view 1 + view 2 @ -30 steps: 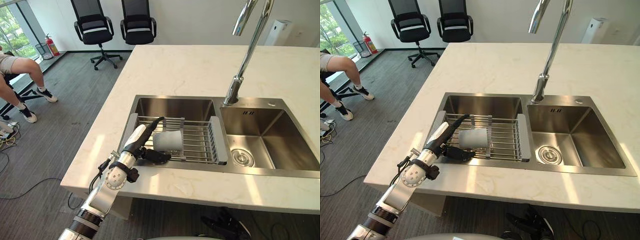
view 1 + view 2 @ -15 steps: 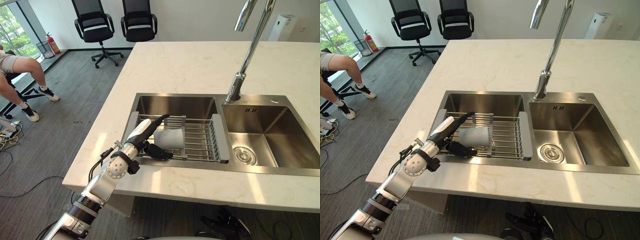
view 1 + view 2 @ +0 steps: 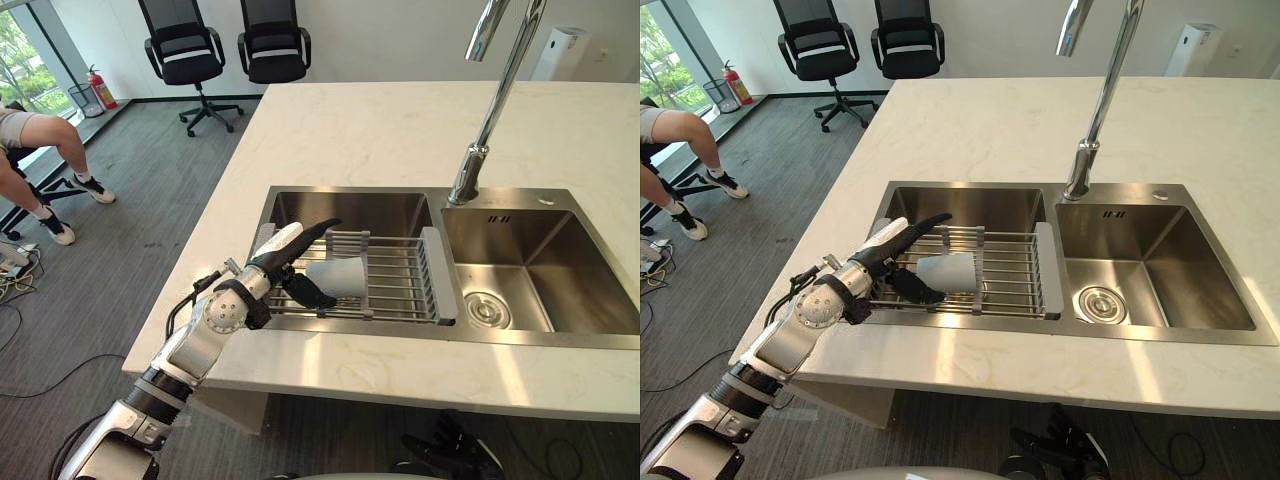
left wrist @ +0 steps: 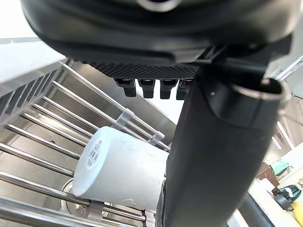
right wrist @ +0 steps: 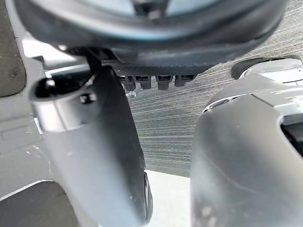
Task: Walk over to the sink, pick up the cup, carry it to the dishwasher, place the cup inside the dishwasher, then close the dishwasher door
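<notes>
Lifted slightly since a moment ago, the left robot hand (image 3: 283, 252) reaches in from the lower left of the frame. It is released, with fingers (image 3: 318, 226) reaching over the cup (image 3: 338, 277) from the side and the thumb just beside it. The pale cup lies on its side on the wire rack (image 3: 400, 285) across the left sink (image 3: 340, 212) basin in the countertop (image 3: 380, 130). The right robot hand (image 5: 147, 42) hangs relaxed above the floor (image 5: 165, 127).

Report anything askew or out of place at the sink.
The cup lies on its side on the rack over the left basin, not upright. The left hand is open beside it. Nothing spilled or damaged shows.
</notes>
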Controlling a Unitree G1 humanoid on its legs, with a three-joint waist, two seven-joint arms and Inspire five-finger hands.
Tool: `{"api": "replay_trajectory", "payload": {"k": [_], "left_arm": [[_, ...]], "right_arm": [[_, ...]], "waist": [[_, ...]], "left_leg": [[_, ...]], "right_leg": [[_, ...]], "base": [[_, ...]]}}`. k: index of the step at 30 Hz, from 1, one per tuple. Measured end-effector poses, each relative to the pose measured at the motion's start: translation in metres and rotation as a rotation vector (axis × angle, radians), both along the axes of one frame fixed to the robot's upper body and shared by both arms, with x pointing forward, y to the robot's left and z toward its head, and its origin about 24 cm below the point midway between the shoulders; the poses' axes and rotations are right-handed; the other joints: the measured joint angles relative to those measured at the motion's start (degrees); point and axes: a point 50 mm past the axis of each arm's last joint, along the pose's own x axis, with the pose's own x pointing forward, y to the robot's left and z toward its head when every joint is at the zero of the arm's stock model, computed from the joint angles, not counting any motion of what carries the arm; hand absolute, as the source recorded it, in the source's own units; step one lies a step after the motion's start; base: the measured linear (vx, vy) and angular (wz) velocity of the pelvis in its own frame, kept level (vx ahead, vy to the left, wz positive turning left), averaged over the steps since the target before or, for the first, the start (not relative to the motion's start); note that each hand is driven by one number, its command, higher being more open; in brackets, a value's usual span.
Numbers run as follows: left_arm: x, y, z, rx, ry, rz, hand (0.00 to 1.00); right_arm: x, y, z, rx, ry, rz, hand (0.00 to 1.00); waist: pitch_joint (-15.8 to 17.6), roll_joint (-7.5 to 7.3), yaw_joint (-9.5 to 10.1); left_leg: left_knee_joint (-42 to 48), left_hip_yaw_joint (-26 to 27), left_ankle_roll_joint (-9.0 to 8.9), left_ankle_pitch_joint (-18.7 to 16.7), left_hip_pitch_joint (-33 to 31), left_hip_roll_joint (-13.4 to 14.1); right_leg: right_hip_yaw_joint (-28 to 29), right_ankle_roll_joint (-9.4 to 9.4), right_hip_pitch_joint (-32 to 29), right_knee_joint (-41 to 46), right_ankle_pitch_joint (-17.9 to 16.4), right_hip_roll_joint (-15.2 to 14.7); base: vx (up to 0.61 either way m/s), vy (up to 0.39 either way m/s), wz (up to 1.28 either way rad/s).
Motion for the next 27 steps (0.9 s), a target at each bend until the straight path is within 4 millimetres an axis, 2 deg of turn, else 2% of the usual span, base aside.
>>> {"api": "replay_trajectory", "payload": {"k": [4,10,17,27], "left_arm": [[0.006,-0.005,-0.001,0.06,0.03,-0.04,1.0],[0.014,0.001,-0.006,0.09,0.085,-0.008,1.0],[0.024,-0.005,-0.001,0.104,0.109,-0.017,1.0],[0.031,0.003,-0.008,0.113,0.161,0.047,1.0]], "right_arm": [[0.004,0.008,-0.002,-0.005,0.027,0.017,1.0],[0.001,0.016,-0.007,-0.019,0.085,0.017,1.0],[0.004,0.022,-0.008,-0.043,0.099,0.021,1.0],[0.007,0.018,-0.01,-0.085,0.137,0.037,1.0]], "waist": [[-0.01,0.06,-0.34],[-0.2,0.52,-1.14],[-0.18,0.68,-1.66],[-0.13,2.67,-3.23]], "left_leg": [[-0.13,-0.05,0.18,0.12,0.18,-0.23],[-0.97,-0.24,0.47,0.43,0.56,-1.06],[-1.15,-0.47,0.55,0.61,0.42,-1.45],[-4.44,-1.76,-0.26,3.29,1.45,-1.06]], "right_leg": [[-0.02,0.05,-0.03,0.51,-0.3,-0.29],[-0.05,0.22,-0.58,2.07,-1.29,-1.22],[-0.15,0.26,-0.78,2.07,-1.26,-1.53],[-1.96,0.19,-0.21,0.5,-0.5,-1.23]], "base": [[0.0,0.0,0.0],[0.0,0.005,0.02],[0.0,0.0,0.01],[-0.03,-0.014,0.06]]}}
